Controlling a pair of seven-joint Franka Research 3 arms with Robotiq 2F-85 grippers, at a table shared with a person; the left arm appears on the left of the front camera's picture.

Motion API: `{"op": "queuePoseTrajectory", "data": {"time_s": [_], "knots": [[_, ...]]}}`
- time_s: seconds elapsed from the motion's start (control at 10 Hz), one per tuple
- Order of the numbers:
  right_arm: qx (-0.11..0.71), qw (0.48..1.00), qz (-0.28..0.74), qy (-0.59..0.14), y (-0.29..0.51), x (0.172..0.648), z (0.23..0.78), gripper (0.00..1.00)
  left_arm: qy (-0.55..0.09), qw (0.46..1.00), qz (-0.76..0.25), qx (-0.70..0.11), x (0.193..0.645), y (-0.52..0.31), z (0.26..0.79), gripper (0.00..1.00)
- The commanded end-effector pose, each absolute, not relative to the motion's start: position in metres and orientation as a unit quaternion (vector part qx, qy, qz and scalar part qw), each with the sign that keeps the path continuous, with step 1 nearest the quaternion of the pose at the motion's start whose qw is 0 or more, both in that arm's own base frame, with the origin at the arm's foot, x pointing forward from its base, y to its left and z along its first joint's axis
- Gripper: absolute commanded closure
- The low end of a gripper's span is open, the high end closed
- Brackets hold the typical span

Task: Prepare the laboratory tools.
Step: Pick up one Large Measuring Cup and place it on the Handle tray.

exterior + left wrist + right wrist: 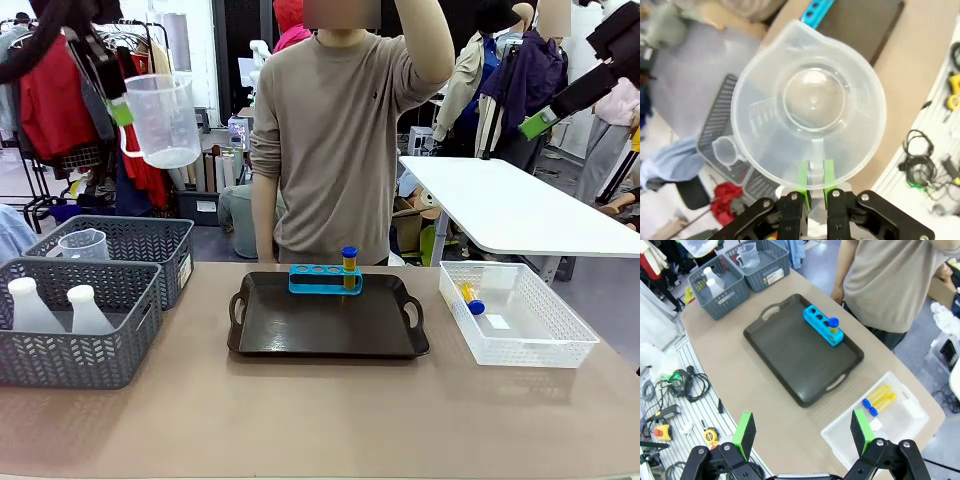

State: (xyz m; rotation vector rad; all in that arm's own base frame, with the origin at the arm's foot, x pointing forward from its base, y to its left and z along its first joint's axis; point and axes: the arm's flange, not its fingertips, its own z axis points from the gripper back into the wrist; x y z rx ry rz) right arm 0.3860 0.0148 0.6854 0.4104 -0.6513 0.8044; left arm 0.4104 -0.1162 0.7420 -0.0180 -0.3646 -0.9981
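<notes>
High above the table's left side, my left gripper (122, 112) (815, 186) is shut on the clear handled measuring beaker (162, 118) (810, 105), gripping it at the handle side of its rim. The beaker hangs upright and looks empty. On the black tray (320, 325) (790, 350) stands a blue rack (322, 280) (821, 324) holding one yellow tube with a blue cap (349, 265) (833, 325). More yellow tubes (468, 297) (881, 401) lie in the white mesh basket (530, 345) (840, 440). My right gripper (542, 121) (802, 432) hovers high at the right, open and empty.
Two grey baskets sit at the left: the near one (60, 365) (725, 302) holds two white conical flasks (88, 310) (715, 286), the far one (150, 240) (765, 270) another clear beaker (85, 245) (748, 254). A person (335, 130) stands behind the tray, one arm raised.
</notes>
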Motion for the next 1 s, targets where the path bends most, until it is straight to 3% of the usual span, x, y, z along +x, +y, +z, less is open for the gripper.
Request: {"op": "queuePoseTrajectory", "data": {"time_s": [0.0, 0.5, 0.9], "knots": [[0.199, 0.849, 0.379, -0.311, 0.016, 0.386, 0.687, 0.00, -0.187, 0.835, -0.517, 0.011, 0.415, -0.110, 0.757, 1.00], [0.199, 0.849, 0.379, -0.311, 0.016, 0.386, 0.687, 0.00, -0.175, 0.829, -0.530, -0.021, 0.434, -0.124, 0.731, 1.00], [0.199, 0.849, 0.379, -0.311, 0.016, 0.386, 0.687, 0.00, -0.115, 0.808, -0.574, -0.058, 0.469, -0.188, 0.662, 1.00]]}}
